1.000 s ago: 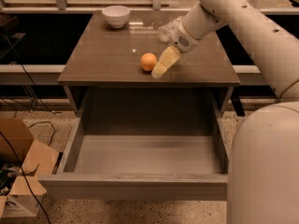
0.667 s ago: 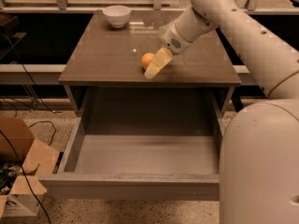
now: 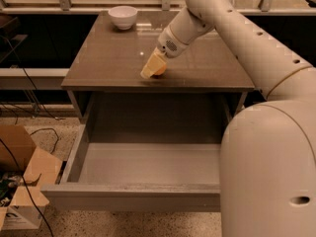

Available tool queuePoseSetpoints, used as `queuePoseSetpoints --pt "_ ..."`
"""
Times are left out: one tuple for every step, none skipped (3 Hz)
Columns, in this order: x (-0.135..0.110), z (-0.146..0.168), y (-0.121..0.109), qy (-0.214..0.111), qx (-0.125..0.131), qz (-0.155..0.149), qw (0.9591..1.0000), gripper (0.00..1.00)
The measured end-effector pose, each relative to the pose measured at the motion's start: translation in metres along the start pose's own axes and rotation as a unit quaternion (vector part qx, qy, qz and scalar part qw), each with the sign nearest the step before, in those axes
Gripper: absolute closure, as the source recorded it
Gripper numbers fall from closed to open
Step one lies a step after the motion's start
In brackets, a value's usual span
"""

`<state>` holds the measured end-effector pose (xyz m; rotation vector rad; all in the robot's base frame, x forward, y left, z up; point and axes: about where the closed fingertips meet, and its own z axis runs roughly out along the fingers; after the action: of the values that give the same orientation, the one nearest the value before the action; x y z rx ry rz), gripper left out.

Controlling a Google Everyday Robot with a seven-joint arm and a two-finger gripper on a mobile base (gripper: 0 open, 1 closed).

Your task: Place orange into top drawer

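The orange [image 3: 161,70] lies on the brown cabinet top [image 3: 113,58] near its front edge, half hidden behind my gripper. My gripper [image 3: 151,69] reaches down from the upper right and sits right at the orange, covering its left side. The orange rests on the surface. The top drawer [image 3: 148,164] is pulled wide open below the cabinet top, its flat grey bottom bare and its plain front panel [image 3: 131,197] nearest the camera.
A white bowl [image 3: 123,17] stands at the back left of the cabinet top. My arm [image 3: 256,53] and base fill the right side. An open cardboard box [image 3: 22,179] and cables lie on the floor at the left.
My gripper has moved left from beside the orange's right side to over it, now covering its left half. The orange has stayed on the cabinet top.
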<state>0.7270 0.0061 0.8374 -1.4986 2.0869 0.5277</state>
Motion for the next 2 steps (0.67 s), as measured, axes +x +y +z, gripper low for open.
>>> queuePoseSetpoints --pt "0.002 -0.006 0.004 0.005 0.007 0.003 1.0000 0.73" --pt "0.012 -0.018 0.011 0.009 0.017 0.009 0.9998 0.96"
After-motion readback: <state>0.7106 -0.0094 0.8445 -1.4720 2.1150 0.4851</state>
